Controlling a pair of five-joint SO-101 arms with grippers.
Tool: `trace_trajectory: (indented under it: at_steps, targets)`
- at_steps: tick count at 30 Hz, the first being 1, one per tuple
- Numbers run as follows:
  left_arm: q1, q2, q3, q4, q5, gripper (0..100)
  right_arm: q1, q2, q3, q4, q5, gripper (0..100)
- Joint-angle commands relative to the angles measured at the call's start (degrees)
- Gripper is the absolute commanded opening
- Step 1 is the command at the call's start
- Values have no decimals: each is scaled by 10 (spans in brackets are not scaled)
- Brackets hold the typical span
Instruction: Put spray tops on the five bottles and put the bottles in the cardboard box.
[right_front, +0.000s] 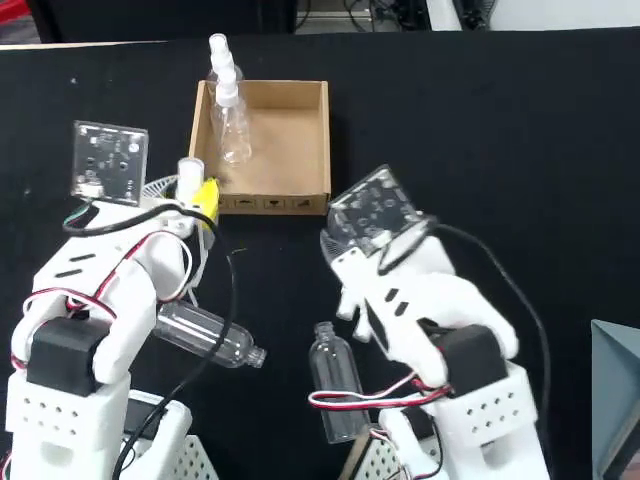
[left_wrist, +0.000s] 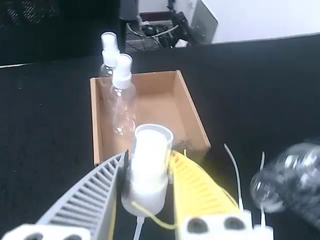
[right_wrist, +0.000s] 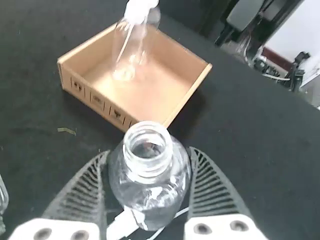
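Left end effector pinches a spray top, upright, dip tube pointing down. Right end effector pinches an uncapped bottle, neck up.

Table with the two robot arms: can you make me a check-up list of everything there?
Surface: black table.
Job's things: cardboard box holds one capped bottle; second capped bottle at its far wall; two lying bottles lack tops.
Clutter: small scrap in front of the box.
Grippers: left gripper, jaws shut on a spray top; right gripper, jaws shut on an open bottle.
Cables: black cable by the left arm.
Surroundings: grey object at the table's right; gear behind it.
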Motion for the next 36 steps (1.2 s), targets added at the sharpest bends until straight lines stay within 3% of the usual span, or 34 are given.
trace_trajectory:
  at_steps: [1, 9, 14, 25, 36]
  targets:
    - [-29, -11, 7, -40, 39, 29, -31, -13, 26, -53, -4, 11]
    - [-65, -11, 58, -81, 87, 29, -68, -13, 117, -162, -7, 11]
    - [-76, -11, 80, -101, 97, 29, -88, -12, 167, -229, -48, 11]
    - [-115, -11, 82, -101, 142, 29, -127, -4, 177, -231, -52, 11]
    - [-119, -11, 98, -101, 187, 29, -146, 165, 118, -237, -52, 11]
